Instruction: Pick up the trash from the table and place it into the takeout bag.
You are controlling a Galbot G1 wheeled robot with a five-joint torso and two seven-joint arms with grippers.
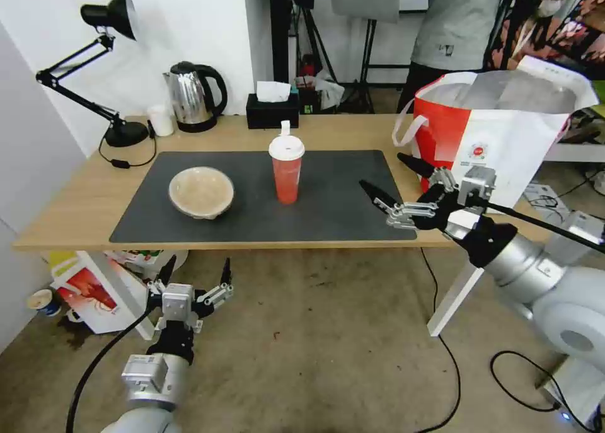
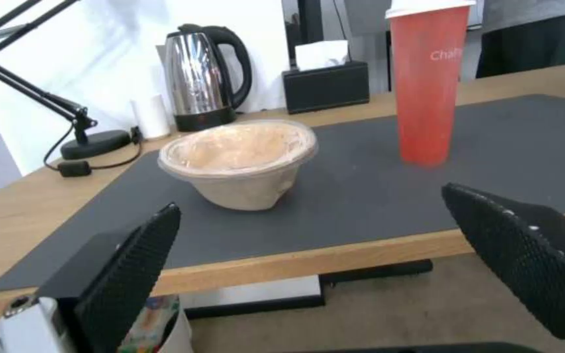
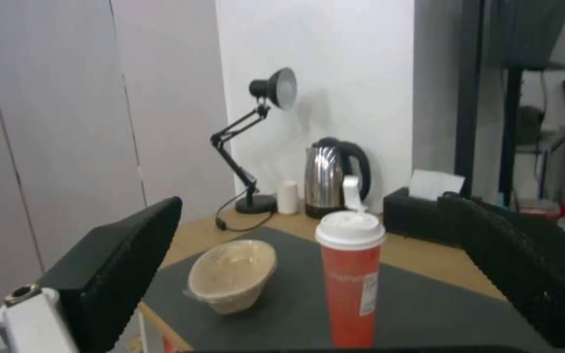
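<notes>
Standing upright on the table [image 1: 75, 222], the red cup [image 1: 287, 171]; right end effector [image 1: 391, 184] released, left end effector [image 1: 195, 275] released.

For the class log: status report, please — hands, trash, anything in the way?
Right hand open, over mat's right edge. Left hand open, just off table's front edge. Red cup, beige bowl on mat; takeout bag open. Nothing blocking.

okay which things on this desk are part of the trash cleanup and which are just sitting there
Job: red cup, beige bowl, takeout bag, open right hand over the mat's edge.

Just there: kettle, tissue box, desk lamp, small white cup.
</notes>
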